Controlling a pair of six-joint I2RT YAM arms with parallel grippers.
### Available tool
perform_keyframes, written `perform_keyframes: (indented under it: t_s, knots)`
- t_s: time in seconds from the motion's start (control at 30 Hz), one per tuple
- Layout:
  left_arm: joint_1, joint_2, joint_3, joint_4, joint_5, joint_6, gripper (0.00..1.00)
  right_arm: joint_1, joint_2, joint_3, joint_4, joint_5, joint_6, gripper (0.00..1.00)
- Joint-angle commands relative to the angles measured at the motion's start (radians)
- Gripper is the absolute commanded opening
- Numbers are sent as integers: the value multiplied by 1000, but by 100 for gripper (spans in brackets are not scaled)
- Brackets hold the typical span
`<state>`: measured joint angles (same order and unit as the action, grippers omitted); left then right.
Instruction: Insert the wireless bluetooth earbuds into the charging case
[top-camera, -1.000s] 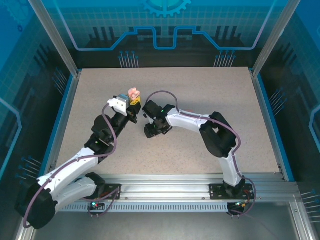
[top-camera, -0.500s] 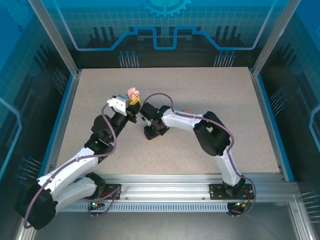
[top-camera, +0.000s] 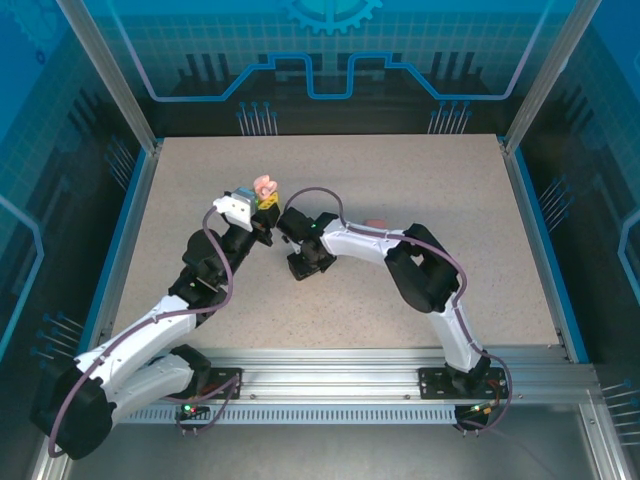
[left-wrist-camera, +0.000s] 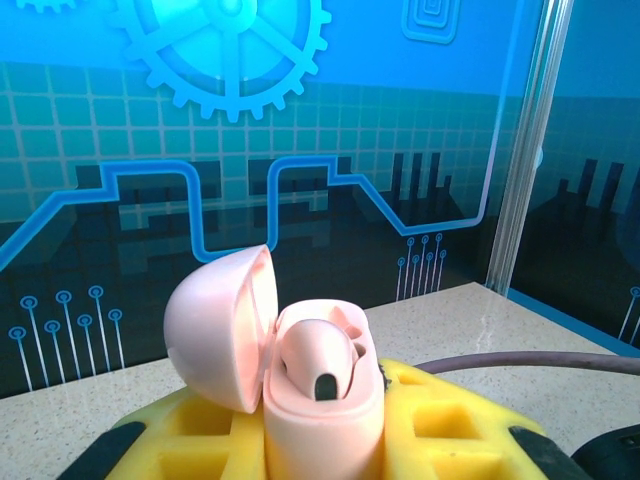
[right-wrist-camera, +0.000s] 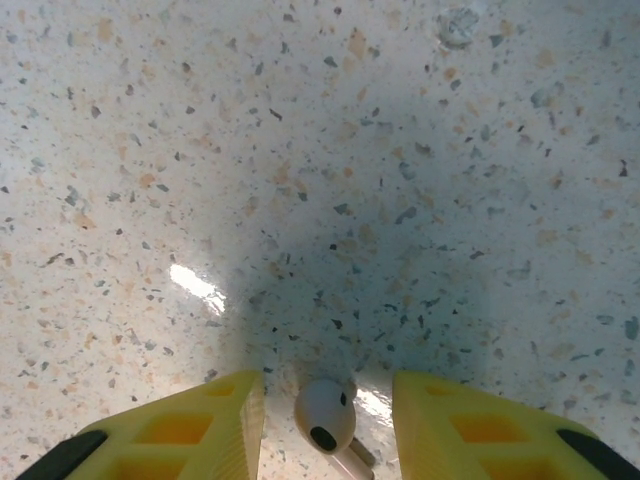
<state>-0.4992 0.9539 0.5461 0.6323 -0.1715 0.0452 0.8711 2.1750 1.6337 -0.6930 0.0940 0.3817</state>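
earbud (right-wrist-camera: 325, 412) between right end effector (right-wrist-camera: 327, 395) jaws

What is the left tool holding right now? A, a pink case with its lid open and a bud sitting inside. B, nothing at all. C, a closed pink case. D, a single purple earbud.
A: the left wrist view shows the pink charging case gripped between the left tool's yellow fingers, its lid swung open and one pale earbud seated inside.
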Motion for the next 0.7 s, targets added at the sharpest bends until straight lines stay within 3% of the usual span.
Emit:
perform_keyframes:
  t_s: [0.0,0.33,0.67]
  knots:
    - [10,-18,-12,26,-11,-25,0,30,41,25,-58,26,-12,38]
    - [14,-17,-12,27,-8,-28,0,45,59,32,-73,50,-7,32]
    - [16,-10,-3,20,-2,-27,0,45,50,49,-74,43,-4,18]
